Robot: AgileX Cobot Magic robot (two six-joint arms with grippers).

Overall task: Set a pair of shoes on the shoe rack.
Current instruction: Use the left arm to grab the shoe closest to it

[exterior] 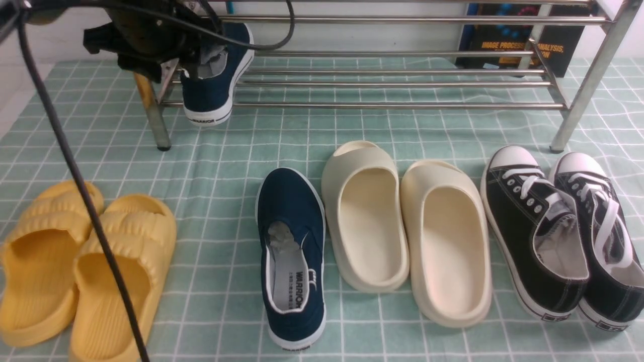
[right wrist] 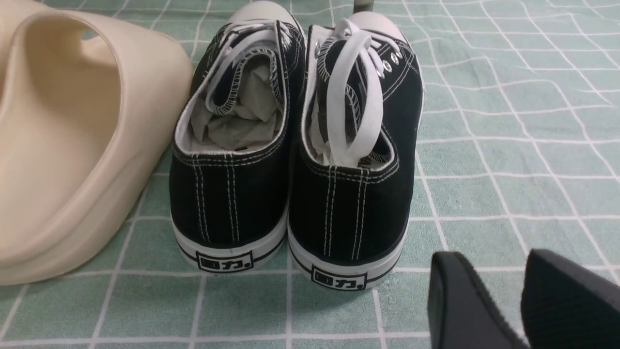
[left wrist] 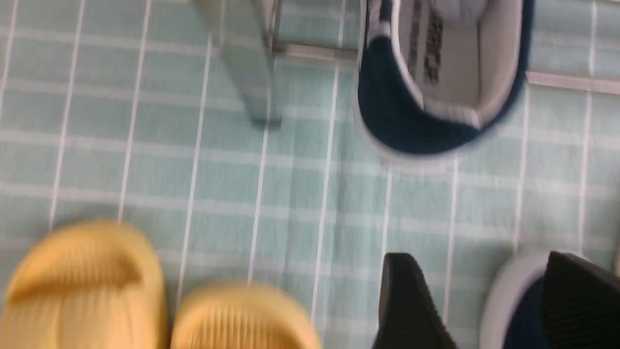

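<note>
Shoe rack [exterior: 402, 105]: silver bars on the far side of the checked cloth [exterior: 211, 151], rusty-looking leg at its left end.
First navy shoe [exterior: 214, 90]: up on the rack's lower bars at the left end, toe in, heel hanging out past the front bar. Probably counts as placed.
Second navy shoe [exterior: 292, 251]: down on the cloth in front of the rack, left of its middle, toe aimed at the bars, well apart from them.
Neighbours: yellow slides [exterior: 75, 261] in front of the rack's left end, cream slides [exterior: 402, 226] in front of its middle, black sneakers [exterior: 553, 231] in front of its right end. Not for grabbing.
Feel: probably light. Soft canvas upper that'll squash, stiffer rubber sole, what looks like crumpled paper in the toe. Not fragile, not slippery.
Where to grab: heel collar or one side wall of the opening, one pad inside and one outside. Otherwise across the sole edges mid-shoe.
Left claw [left wrist: 484, 271]: spread wide, empty, cloth and the second navy shoe's toe showing between the pads. Up by the rack's left end, clear of the first shoe's heel. Wrist picture blurry, mind.
Right claw [right wrist: 496, 259]: pads a little apart, narrower than the left, nothing in the gap, touching nothing. Low in front of the rack's right end, just behind the black sneakers' heels.
</note>
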